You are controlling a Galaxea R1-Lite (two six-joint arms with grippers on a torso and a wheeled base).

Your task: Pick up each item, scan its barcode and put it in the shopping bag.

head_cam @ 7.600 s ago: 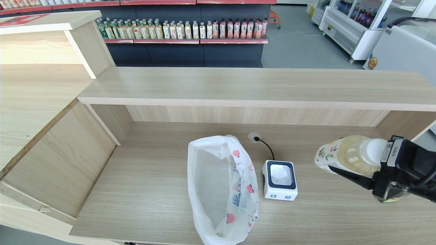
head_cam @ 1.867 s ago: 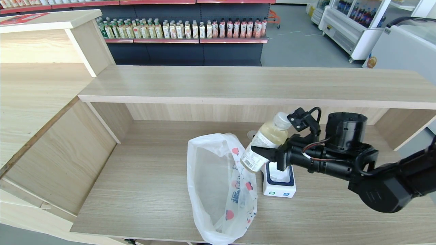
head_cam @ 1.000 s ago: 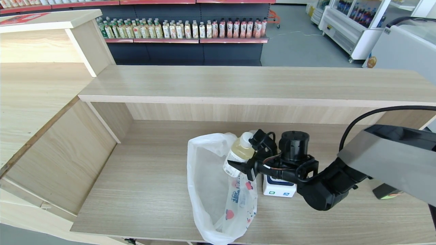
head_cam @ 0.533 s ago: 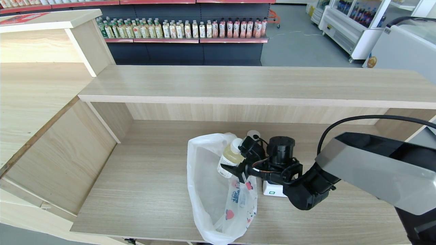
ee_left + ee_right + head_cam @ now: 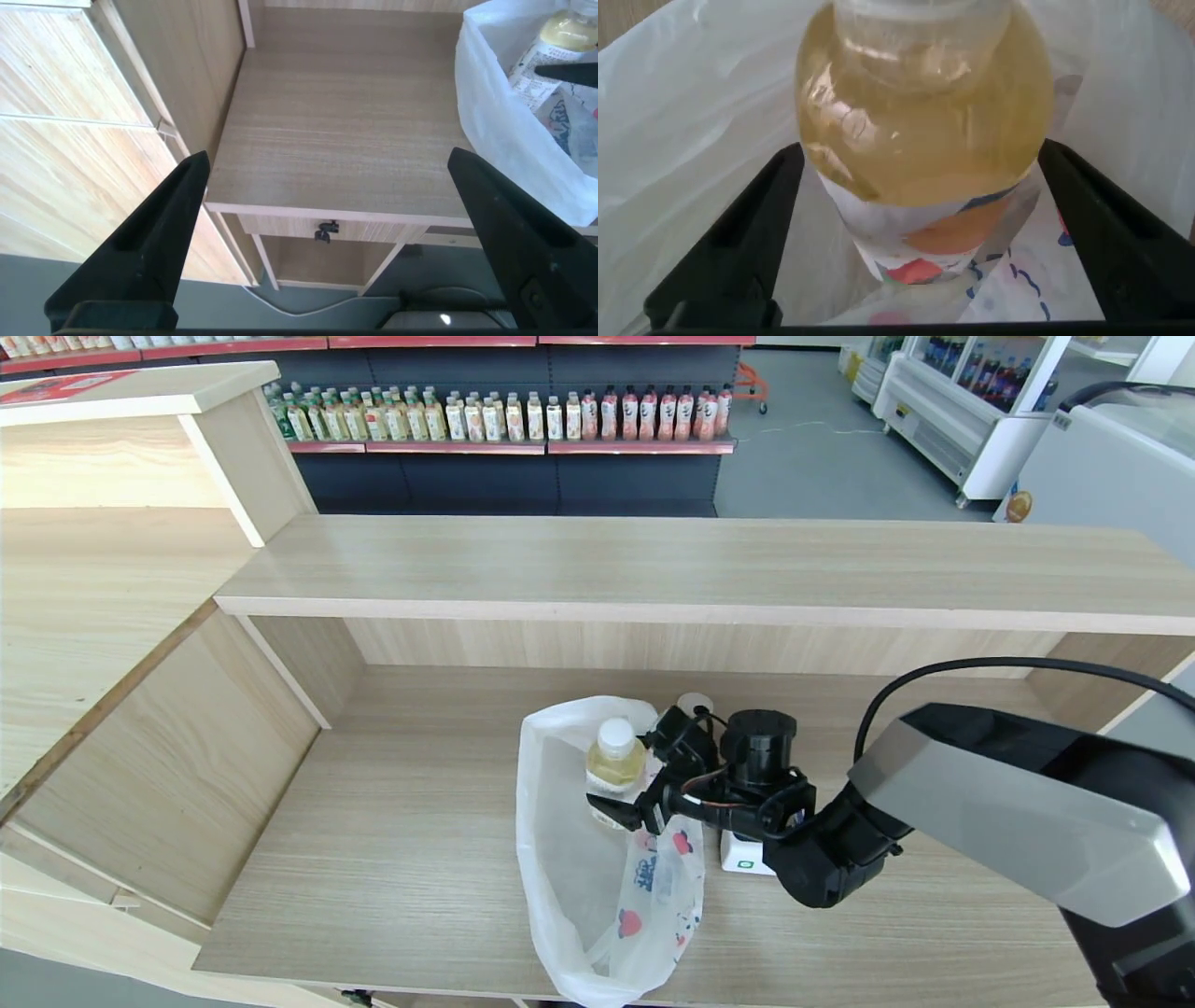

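**Bottle let go in the mouth of the shopping bag**

The right gripper (image 5: 624, 805) reaches across the counter (image 5: 420, 859) from the right and has just let go of a bottle (image 5: 611, 767) of pale yellow drink. Its black fingers (image 5: 738, 252) are spread wider than the bottle (image 5: 920, 121) and stand open at its two sides, just above the printed label. The bottle stands nearly upright with its white cap on top. Its lower half is inside the open top of the shopping bag (image 5: 579, 915), and thin white plastic lies behind and beneath it.

The bag stands open near the front edge of the counter, with red and blue prints on its right side. Just to its right sits the white scanner (image 5: 744, 857), mostly hidden behind the right arm.

The left gripper (image 5: 327, 163) hangs off the front left corner of the counter. Its fingers are wide apart and hold nothing. From there the bag (image 5: 505, 121) and the bottle (image 5: 561, 33) show farther off.
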